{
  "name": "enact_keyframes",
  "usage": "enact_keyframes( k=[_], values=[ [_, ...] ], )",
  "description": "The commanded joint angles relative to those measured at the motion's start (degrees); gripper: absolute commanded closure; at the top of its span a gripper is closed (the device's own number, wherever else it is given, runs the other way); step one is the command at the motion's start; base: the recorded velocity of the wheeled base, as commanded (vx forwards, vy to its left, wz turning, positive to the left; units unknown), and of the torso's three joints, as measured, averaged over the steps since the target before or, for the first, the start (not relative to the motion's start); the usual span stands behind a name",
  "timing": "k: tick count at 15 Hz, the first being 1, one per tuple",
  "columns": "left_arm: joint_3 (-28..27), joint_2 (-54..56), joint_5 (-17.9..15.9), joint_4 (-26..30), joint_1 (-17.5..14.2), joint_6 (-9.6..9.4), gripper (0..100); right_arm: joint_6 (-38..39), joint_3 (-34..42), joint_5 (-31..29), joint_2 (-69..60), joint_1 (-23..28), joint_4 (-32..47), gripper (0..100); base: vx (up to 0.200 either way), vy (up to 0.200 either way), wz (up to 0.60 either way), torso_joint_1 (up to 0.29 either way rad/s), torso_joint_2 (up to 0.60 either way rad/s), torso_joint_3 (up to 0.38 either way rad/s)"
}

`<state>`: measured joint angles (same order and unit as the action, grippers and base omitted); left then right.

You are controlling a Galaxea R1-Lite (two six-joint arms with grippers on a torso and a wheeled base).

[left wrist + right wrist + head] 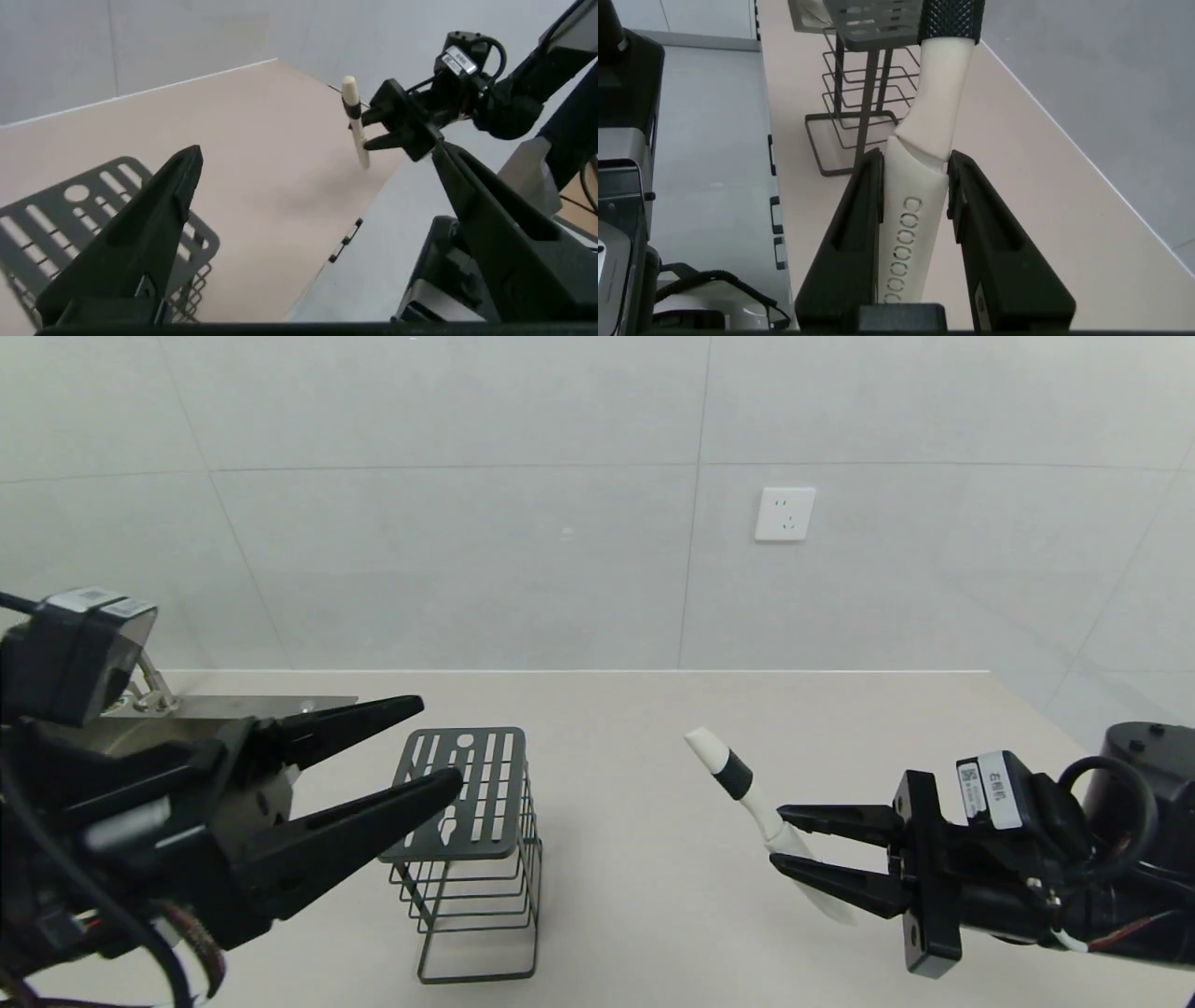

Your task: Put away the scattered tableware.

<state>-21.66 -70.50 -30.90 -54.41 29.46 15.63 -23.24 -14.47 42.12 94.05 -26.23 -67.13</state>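
A white knife (766, 821) with a black band on its handle is held above the beige table (653, 756), handle pointing up and away. My right gripper (777, 840) is shut on the knife (920, 215) near where blade meets handle. The knife (354, 121) and the right gripper (369, 129) also appear far off in the left wrist view. A dark wire cutlery rack (467, 849) with a slotted top stands left of centre. My left gripper (434, 747) hovers open just left of the rack (84, 224), fingers spread wide, holding nothing.
A metal sink (187, 709) with a faucet sits at the table's far left, behind my left arm. A tiled wall with a white socket (784, 513) backs the table. Open tabletop lies between the rack and the knife.
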Motion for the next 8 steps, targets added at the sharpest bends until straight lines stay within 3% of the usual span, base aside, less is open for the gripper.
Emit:
enact_keyframes(
  k=[1,3,8],
  values=[
    [-2.2,-11.8,0.3,-8.1,6.0,-0.51,0,0.1,0.0,0.0,0.0,0.6,-0.2,100,0.0,0.0,0.0,0.0,0.0,0.0],
    [-2.6,-17.5,0.8,-13.0,7.5,-0.69,0,0.5,0.0,0.0,0.1,1.2,-1.3,100,0.0,0.0,0.0,0.0,0.0,0.0],
    [-4.7,-29.2,5.9,-25.8,11.8,-0.6,0,1.4,-1.0,-0.3,1.0,1.2,-2.3,100,0.0,0.0,0.0,0.0,0.0,0.0]
  ],
)
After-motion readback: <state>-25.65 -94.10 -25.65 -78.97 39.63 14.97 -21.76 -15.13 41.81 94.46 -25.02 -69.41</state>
